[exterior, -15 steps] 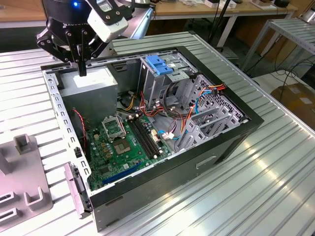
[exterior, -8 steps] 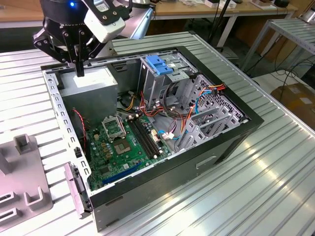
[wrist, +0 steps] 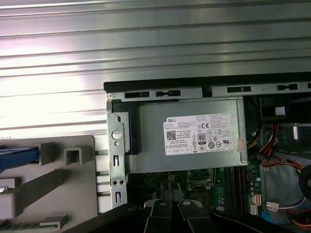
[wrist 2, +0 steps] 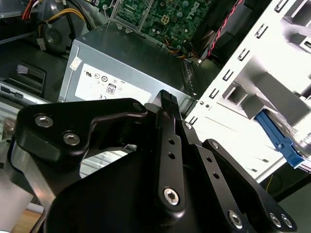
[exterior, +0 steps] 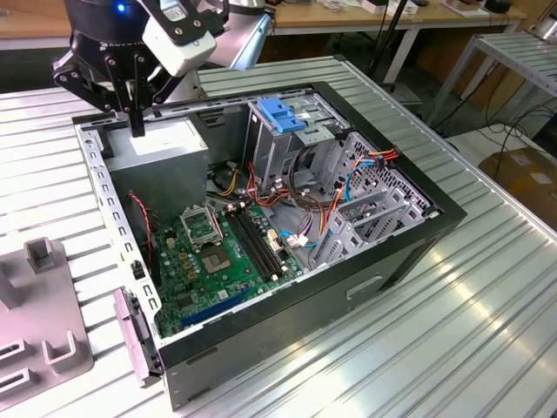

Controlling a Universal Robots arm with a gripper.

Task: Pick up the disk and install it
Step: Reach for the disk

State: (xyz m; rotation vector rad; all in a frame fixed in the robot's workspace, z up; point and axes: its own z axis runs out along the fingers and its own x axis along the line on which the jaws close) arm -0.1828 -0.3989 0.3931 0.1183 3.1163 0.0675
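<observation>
Tabletop (exterior: 470, 331): ribbed aluminium, carrying an open black computer case (exterior: 365, 292) with its side panel off.

Gripper (exterior: 137, 131): at the exterior view's upper left, black fingers pointing down and pressed together with nothing between them. The tips sit just above the top face of the grey power-supply box (exterior: 161, 157) in the case's far left corner.

Case interior: green motherboard (exterior: 204, 261) on the floor. A metal drive cage (exterior: 274, 144) with a blue handle (exterior: 283, 116) stands upright at the back. Red, orange and blue cables (exterior: 335, 187) are looped to its right.

Outside the case: a grey moulded fixture (exterior: 43, 335) lies on the tabletop at the left edge.
</observation>
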